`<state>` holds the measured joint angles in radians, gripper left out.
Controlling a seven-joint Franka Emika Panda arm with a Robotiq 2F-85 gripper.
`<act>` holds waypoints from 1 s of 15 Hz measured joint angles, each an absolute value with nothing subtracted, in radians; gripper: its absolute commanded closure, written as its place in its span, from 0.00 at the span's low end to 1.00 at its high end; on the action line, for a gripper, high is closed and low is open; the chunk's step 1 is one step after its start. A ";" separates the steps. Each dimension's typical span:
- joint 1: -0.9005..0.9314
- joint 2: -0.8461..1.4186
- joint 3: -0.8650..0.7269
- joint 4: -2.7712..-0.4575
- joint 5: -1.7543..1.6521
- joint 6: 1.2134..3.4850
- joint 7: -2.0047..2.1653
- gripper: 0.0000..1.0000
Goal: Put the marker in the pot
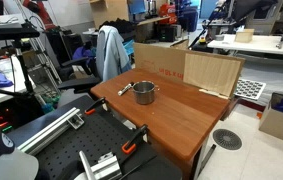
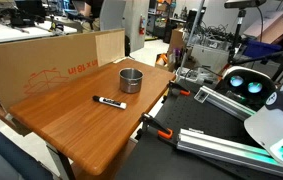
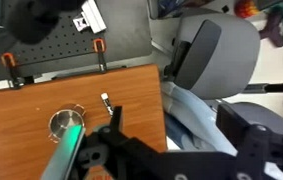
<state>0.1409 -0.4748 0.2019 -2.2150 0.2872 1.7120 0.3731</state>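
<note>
The pot (image 1: 144,93) is small, round and shiny silver, and it stands upright on the wooden table (image 1: 186,115). It shows in both exterior views (image 2: 130,80) and in the wrist view (image 3: 66,123). The marker (image 2: 108,102) lies flat on the tabletop a short way from the pot, apart from it. It is a thin stick in an exterior view (image 1: 126,89) and whitish in the wrist view (image 3: 106,101). My gripper (image 3: 181,128) shows only in the wrist view. It is open and empty, high above the table's edge, with the marker just beyond one fingertip.
A cardboard box (image 2: 51,60) and a wood panel (image 1: 213,72) stand along the table's back edge. Orange clamps (image 3: 99,47) grip the black bench's edge. An office chair draped with cloth (image 3: 216,50) stands beside the table. Aluminium rails (image 2: 231,145) lie on the neighbouring bench.
</note>
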 measured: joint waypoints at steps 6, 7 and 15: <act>0.141 -0.475 0.202 -2.213 0.287 1.712 0.373 0.00; 0.140 -0.475 0.202 -2.213 0.287 1.712 0.373 0.00; 0.114 -0.447 0.199 -2.241 0.240 1.720 0.328 0.00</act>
